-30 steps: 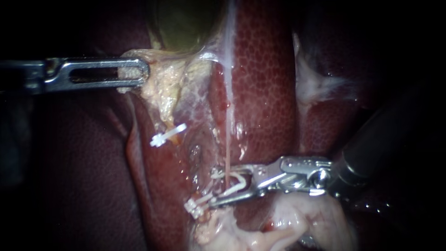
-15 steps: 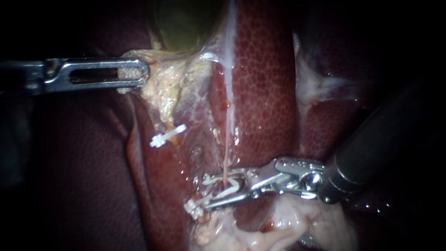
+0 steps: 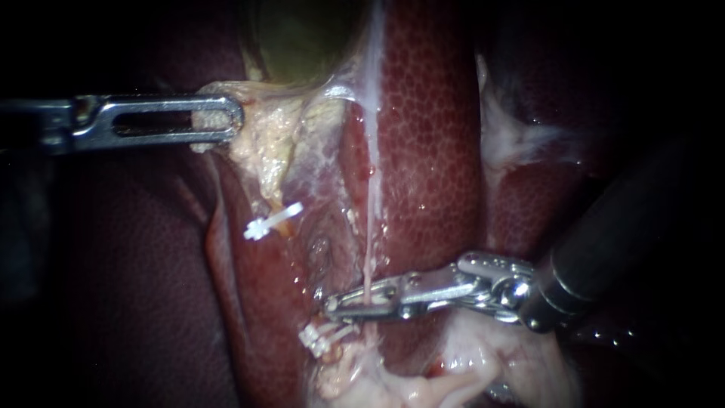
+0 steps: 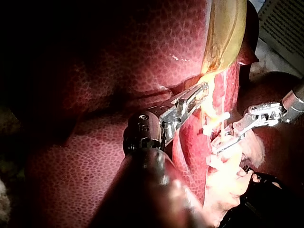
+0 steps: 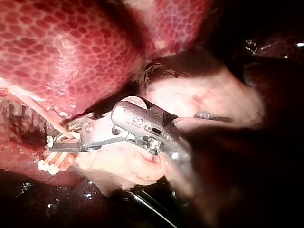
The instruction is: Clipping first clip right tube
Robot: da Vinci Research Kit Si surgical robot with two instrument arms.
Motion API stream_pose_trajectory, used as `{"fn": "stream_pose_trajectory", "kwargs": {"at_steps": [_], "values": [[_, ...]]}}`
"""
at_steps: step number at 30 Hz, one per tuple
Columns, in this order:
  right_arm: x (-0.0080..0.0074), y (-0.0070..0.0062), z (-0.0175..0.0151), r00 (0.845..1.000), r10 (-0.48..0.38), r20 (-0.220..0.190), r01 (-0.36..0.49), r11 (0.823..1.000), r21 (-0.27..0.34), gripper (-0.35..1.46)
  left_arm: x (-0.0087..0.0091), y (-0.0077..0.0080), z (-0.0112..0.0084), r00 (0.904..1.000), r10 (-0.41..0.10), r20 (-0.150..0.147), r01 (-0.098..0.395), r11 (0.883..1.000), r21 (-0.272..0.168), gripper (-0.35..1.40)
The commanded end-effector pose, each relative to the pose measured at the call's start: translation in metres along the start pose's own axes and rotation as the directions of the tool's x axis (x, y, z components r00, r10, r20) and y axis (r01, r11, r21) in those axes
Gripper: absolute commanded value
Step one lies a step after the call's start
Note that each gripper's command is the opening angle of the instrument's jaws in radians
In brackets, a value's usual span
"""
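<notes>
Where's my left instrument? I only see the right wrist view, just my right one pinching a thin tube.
Observer: Your left instrument comes in from the endoscope view's left, its end effector shut on pale tissue.
Operator: Is the gallbladder near?
Observer: Yes, the greenish gallbladder lies just above that pale tissue.
Operator: Any clips I can't see?
Observer: One white clip sits below the pale tissue, well above where your right instrument grips the thin tube.
</notes>
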Motion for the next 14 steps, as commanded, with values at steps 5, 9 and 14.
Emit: {"fn": "stream_pose_trajectory", "kwargs": {"at_steps": [5, 9, 14], "values": [[-0.0001, -0.0001, -0.0001, 1.0, 0.01, 0.003, -0.01, 1.0, 0.006, -0.35, 0.0, 0.0, 0.0, 1.0, 0.0, 0.0, 0.0, 1.0, 0.0, -0.35], [-0.0001, -0.0002, -0.0001, 1.0, 0.01, 0.003, -0.01, 1.0, 0.007, -0.35, 0.0, 0.0, 0.0, 1.0, 0.0, 0.001, 0.0, 1.0, -0.001, -0.35], [-0.0001, -0.0002, -0.0001, 1.0, 0.009, 0.006, -0.009, 1.0, 0.011, -0.35, 0.0, 0.0, 0.0001, 1.0, 0.0, 0.001, 0.0, 1.0, -0.001, -0.35]]}}
